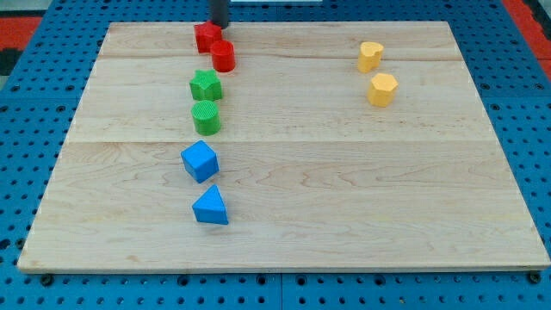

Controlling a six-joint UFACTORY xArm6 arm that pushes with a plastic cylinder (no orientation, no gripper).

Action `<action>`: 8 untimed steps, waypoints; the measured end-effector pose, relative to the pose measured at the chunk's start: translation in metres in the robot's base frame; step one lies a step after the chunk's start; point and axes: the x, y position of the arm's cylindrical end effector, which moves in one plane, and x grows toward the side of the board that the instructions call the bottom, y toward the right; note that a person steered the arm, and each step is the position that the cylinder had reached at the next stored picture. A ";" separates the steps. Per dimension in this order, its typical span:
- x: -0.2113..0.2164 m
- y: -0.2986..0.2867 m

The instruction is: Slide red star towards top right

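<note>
The red star (pixel 207 37) lies near the board's top edge, left of centre. A red cylinder (pixel 224 56) touches it at its lower right. My tip (pixel 219 24) is at the view's top, just above and right of the red star, close to or touching its upper right side. The rod runs up out of the view.
Below the red blocks, in a column, lie a green star (pixel 206 85), a green cylinder (pixel 206 117), a blue cube (pixel 200 161) and a blue triangular block (pixel 211 207). Two yellow blocks (pixel 370 56) (pixel 382 89) lie at the upper right. The wooden board (pixel 344 189) sits on a blue pegboard.
</note>
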 end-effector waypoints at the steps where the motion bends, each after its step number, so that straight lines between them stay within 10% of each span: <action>1: 0.003 -0.060; 8: 0.081 0.112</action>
